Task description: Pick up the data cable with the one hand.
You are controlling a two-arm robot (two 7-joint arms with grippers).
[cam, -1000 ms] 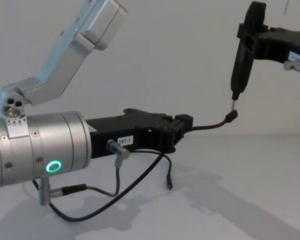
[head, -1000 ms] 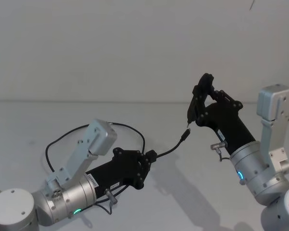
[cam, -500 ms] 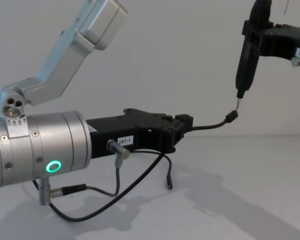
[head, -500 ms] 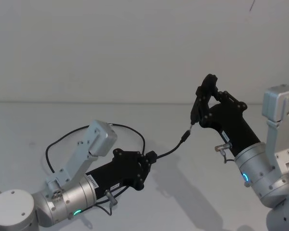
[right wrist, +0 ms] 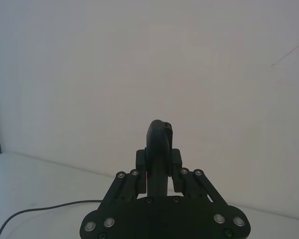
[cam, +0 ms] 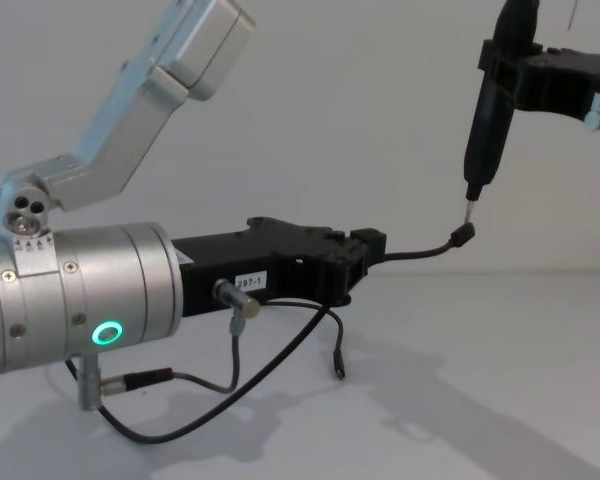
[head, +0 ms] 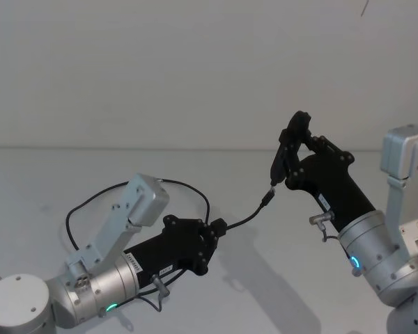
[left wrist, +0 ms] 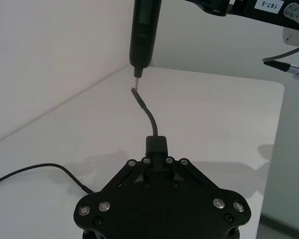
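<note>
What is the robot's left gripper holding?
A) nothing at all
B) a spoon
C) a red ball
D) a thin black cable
D: the left gripper is shut on the thin black cable, and one plug end sticks out into the air toward the pen-shaped tool in the right gripper.

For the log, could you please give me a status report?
Left gripper shut on data cable, lifted off table. Right gripper shut on pen tool, tip above plug. Nothing obstructing.
</note>
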